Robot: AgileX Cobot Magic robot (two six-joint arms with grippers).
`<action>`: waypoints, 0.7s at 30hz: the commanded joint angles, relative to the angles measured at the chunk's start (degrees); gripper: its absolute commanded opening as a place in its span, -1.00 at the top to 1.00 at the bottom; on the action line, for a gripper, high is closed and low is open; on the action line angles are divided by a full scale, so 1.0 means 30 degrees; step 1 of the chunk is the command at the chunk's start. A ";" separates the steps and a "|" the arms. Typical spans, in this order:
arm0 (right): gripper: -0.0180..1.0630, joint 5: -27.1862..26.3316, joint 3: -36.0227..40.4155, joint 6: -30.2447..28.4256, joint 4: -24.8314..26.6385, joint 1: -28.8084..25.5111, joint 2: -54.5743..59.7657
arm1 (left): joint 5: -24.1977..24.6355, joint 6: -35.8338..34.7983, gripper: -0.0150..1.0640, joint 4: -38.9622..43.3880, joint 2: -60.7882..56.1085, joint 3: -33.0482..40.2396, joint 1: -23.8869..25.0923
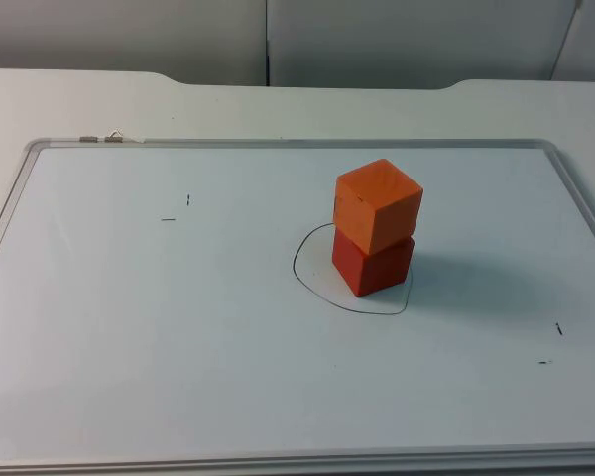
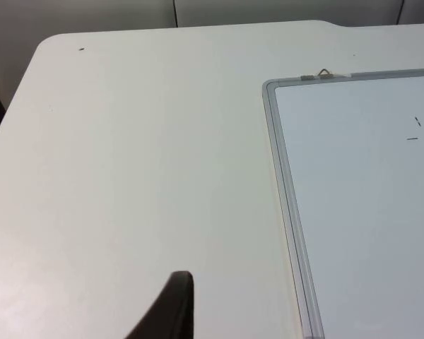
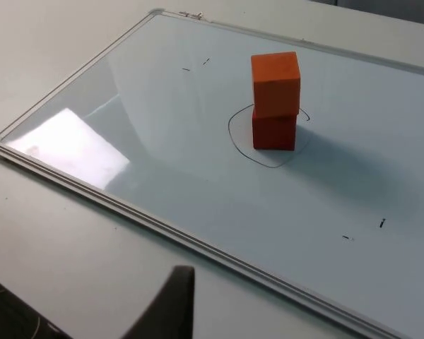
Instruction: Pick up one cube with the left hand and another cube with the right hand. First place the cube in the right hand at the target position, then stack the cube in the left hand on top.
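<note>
- Left gripper: over bare table beside the whiteboard frame, well apart from the cubes; one dark fingertip is seen, so whether the jaws stand apart or together cannot be told.
- Right gripper: outside the board's near edge, looking across at the stack; its jaw state likewise cannot be told.
- Circle: the drawn target outline on the board.
- Red cube: seated inside the circle, toward its right side.
- Orange cube: resting on the red cube, slightly twisted and overhanging.
- Judgement: stacking appears complete; both arms wait clear. Good practice now is leaving the stack undisturbed.
</note>
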 commanded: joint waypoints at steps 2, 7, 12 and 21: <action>-0.98 -0.0255 0.0174 0.0000 -0.0119 0.0045 -0.0060 | -0.0171 -0.0126 -0.98 0.0033 -0.0080 0.0185 0.0069; -0.98 -0.0255 0.0174 0.0000 -0.0119 0.0045 -0.0060 | -0.0171 -0.0126 -0.98 0.0033 -0.0080 0.0185 0.0069; -0.98 -0.0255 0.0174 0.0000 -0.0119 0.0045 -0.0060 | -0.0171 -0.0126 -0.98 0.0033 -0.0080 0.0185 0.0069; -0.98 -0.0255 0.0177 0.0000 -0.0119 -0.0032 -0.0060 | -0.0171 -0.0126 -0.98 0.0033 -0.0080 0.0185 0.0069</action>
